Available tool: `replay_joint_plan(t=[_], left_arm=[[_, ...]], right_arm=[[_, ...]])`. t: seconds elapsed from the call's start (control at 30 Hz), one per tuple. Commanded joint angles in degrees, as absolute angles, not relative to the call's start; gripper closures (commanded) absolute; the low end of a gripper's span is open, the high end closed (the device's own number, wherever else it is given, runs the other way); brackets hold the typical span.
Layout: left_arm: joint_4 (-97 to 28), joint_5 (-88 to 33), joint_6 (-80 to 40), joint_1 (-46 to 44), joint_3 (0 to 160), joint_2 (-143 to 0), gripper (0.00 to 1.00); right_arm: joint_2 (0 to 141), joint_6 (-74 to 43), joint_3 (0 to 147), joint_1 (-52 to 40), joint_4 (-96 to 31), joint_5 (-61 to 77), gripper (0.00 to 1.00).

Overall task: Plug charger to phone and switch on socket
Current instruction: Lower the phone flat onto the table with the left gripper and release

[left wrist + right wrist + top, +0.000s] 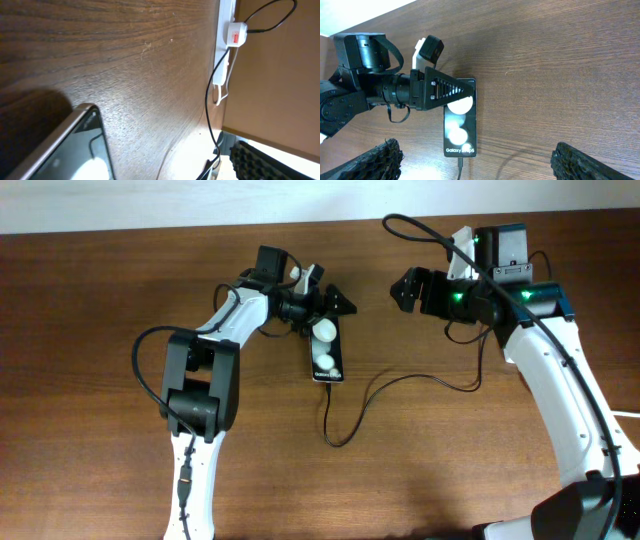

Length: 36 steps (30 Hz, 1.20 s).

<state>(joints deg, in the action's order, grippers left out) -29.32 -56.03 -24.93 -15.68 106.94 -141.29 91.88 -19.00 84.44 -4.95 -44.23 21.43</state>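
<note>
The black phone (328,356) lies face up on the table and also shows in the right wrist view (461,131). The thin black charger cable (352,418) meets the phone's near end with its plug tip (461,163). It loops across the table toward the right arm. My left gripper (325,298) is open and hovers over the phone's far end. My right gripper (404,288) is open wide and empty, off to the phone's right. The white socket (226,31) with a red-marked plug shows only in the left wrist view, on the table's right side.
The thick white cord (220,80) runs on the table's right side by the socket. The charger cable (208,107) runs down from the red-marked plug. Bare wooden table (450,470) spreads in front of the phone.
</note>
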Motion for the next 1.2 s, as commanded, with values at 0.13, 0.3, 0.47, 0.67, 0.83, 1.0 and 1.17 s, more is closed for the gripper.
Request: replay_joint_plan(t=[0.13, 0.3, 0.47, 0.67, 0.83, 1.0, 1.17], left_arm=[[-41.25, -38.02, -24.16, -15.59, 109.82, -143.13, 0.01], [-49.69, -31.55, -23.73, -15.59, 115.74, -143.13, 0.01], [-52.42, -28.75, -23.77, -15.62, 116.05, -143.13, 0.01], [-55.55, -22.68, -23.73, -15.62, 116.11, -143.13, 0.01], [-59.72, -17.96, -23.51, -15.62, 119.11, -143.13, 0.01], [-68.07, -14.0, -18.02, -15.62, 130.52, -143.13, 0.01], [-86.56, -13.91, -3.79, -15.66, 160.57, -143.13, 0.01]], right_arm=[[90.56, -18.22, 85.58, -4.84, -44.18, 20.71, 0.01], [90.56, -18.22, 85.58, -4.84, -44.18, 20.73, 0.01], [90.56, -18.22, 85.56, -4.84, -44.21, 20.73, 0.01], [90.56, -18.22, 85.56, -4.84, -44.31, 20.73, 0.01], [90.56, -18.22, 85.56, -4.84, -44.38, 20.73, 0.01], [90.56, -18.22, 85.56, -4.84, -44.4, 20.71, 0.01], [90.56, -18.22, 85.56, -4.84, -44.45, 20.69, 0.01]])
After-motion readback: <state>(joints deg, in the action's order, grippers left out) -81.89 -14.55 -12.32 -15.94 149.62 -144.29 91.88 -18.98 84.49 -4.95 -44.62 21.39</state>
